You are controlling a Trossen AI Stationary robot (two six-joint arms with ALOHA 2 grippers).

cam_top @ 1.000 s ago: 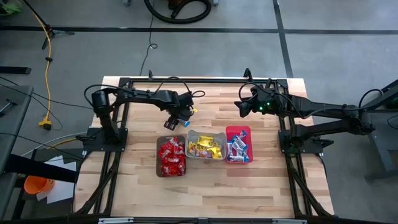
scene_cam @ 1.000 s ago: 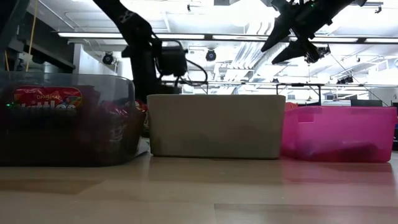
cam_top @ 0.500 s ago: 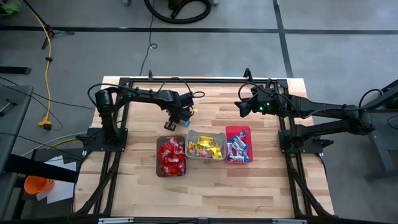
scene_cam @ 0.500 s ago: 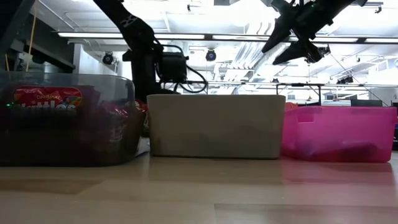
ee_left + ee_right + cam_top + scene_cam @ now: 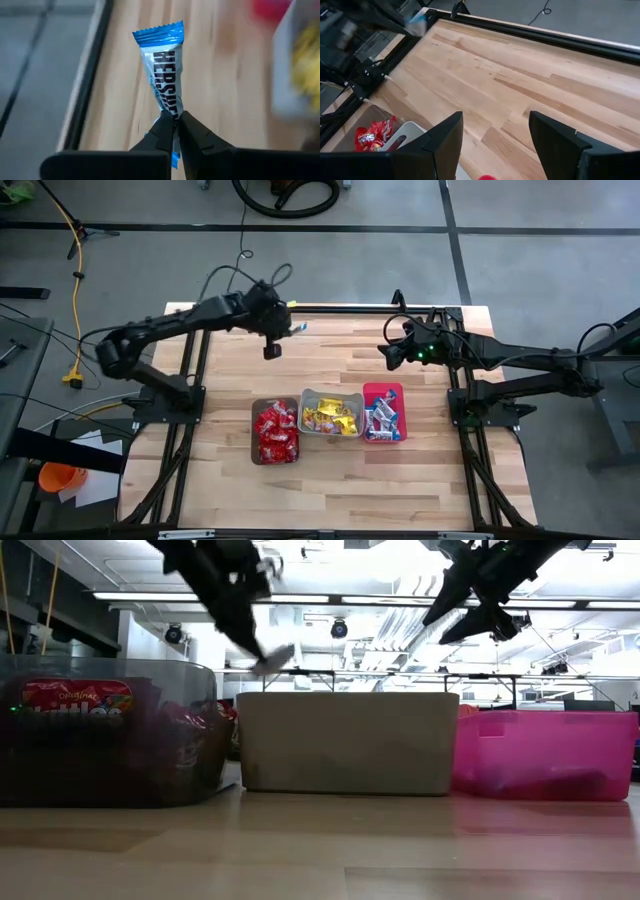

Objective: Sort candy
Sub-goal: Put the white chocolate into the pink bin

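Left gripper (image 5: 176, 122): fingers pinched tight on the lower part of a blue-and-white bar (image 5: 166, 80); most of the wrapper sticks out beyond the fingertips, and its crimped blue end is farthest from the gripper.
Left gripper place: in the high view (image 5: 283, 330) it is raised above the far left part of the table (image 5: 340, 480), close to the far frame rail, well apart from the bins.
Bar: in the high view (image 5: 298, 328) a small blue-white spot at the gripper tip; in the low view (image 5: 272, 658) a pale blurred sliver below the dark arm, above the grey bin's far edge.
Right gripper (image 5: 492, 135): fingers spread wide, nothing between them, bare wood below.
Right gripper place: in the high view (image 5: 386, 354) over the far right part of the table, just far of the pink bin; in the low view (image 5: 470, 602) high up at top right.
Brown bin (image 5: 255, 435): leftmost of three in a row near the table middle, filled with red packets (image 5: 276, 434); in the low view (image 5: 110, 730) a red packet shows through its clear wall.
Grey bin (image 5: 306, 398): middle of the row, touching both neighbours, holding yellow packets (image 5: 330, 418); its pale wall (image 5: 345, 740) fills the centre of the low view.
Pink bin (image 5: 383, 388): rightmost, holding blue-and-white bars; in the low view (image 5: 545, 752) at right.
Floor: a yellow cable (image 5: 76, 300) to the far left of the table.
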